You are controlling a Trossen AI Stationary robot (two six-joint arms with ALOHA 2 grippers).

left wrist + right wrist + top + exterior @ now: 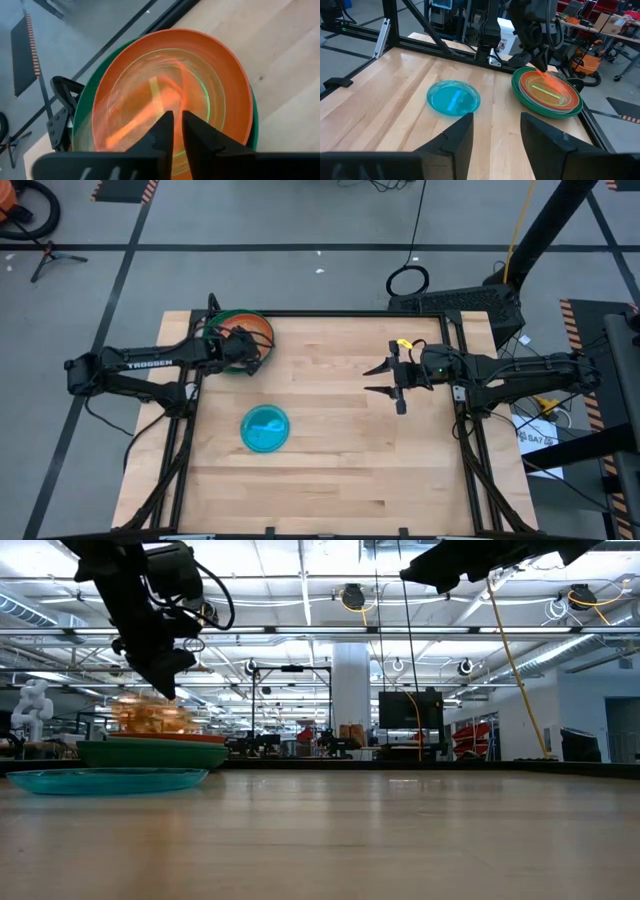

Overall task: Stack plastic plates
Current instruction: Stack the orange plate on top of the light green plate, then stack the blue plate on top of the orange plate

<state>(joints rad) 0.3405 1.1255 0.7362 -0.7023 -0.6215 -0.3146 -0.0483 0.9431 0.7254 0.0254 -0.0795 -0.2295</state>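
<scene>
Left gripper (243,350): I saw it clenched over the round plastic plate stack (228,326) | small translucent cyan plate (265,428) lay apart, nearer it | right gripper (385,379): fingers spread, farther.

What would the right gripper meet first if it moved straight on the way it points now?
Probably bare table first. The right gripper, fingers open, points across toward the left side; the blue plate and the plate stack lie beyond, slightly off its line.

Plate stack (243,340) at far-left corner — lone plate (265,428) nearer, apart
</scene>
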